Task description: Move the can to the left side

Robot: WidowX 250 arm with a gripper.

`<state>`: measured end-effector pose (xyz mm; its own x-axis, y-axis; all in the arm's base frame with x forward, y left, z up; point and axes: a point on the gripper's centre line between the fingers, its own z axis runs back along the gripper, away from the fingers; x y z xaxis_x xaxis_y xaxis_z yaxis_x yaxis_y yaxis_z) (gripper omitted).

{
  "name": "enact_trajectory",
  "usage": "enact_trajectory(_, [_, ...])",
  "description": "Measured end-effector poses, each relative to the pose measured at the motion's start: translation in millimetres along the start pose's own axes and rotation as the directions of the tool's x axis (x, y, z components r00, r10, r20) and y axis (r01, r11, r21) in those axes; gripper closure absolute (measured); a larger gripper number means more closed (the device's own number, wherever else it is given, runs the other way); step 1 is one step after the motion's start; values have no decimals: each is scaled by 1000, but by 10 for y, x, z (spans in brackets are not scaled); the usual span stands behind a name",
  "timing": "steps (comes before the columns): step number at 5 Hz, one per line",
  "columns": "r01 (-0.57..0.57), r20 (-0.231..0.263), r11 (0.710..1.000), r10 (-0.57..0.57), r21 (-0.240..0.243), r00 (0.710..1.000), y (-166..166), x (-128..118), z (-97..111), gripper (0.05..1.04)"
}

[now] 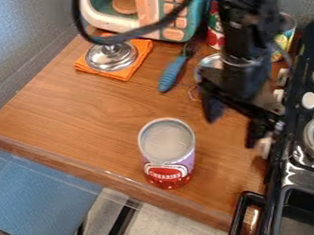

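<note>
Plainly, the nearest can stands unblocked, the stove cut off.

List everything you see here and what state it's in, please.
Red-and-purple can, upright
Pincer, open, not holding the can
Blue-handled tool, lying down
Orange cloth, laid flat
Silver object, resting on the cloth
Toy microwave, standing; door unclear
</note>
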<state>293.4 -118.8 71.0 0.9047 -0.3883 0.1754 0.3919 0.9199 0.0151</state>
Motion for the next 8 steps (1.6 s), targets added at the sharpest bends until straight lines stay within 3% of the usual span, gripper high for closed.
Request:
enact_trajectory(1, [11, 21, 1000, -12, 20, 1000, -203, -93, 34, 83])
enact_trajectory(3, [-147, -23, 981, 151, 125, 988, -167, -338, -76, 83])
enact_trajectory(5, [-215, -59, 967, 224, 138, 973, -145, -415, -77, 83])
enact_trajectory(7, [-283, -93, 944, 301, 169, 949, 179, -440, -75, 83])
enact_trajectory(8, [-330, -134, 927, 354, 177, 925, 462, -454, -101, 83])
